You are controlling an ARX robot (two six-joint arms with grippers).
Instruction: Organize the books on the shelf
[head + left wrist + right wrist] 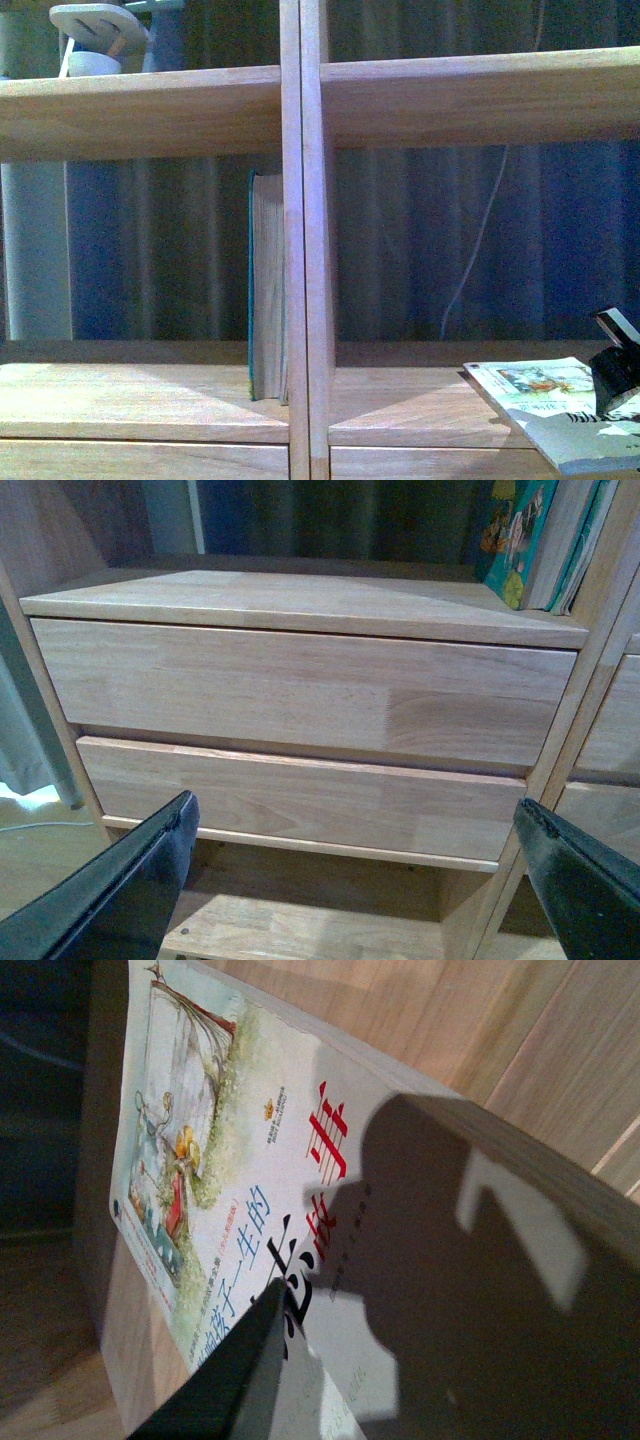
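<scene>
Clamping the white paperback [540, 395] in my right gripper [618, 365] (book nearly flat, at shelf [400, 412] height); left gripper [355, 805] gapes before drawers [300, 690].

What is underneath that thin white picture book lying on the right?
The thin white paperback lies over the light-wood shelf board, its near corner overhanging the front edge. Whatever is beneath its middle is covered.

Left pincer [355, 805] wide open, both fingers [140, 880] spread far apart. Right pincer [612, 365] low at far right, clamped on book [545, 400], one finger [235, 1380] flat on the cover.
</scene>
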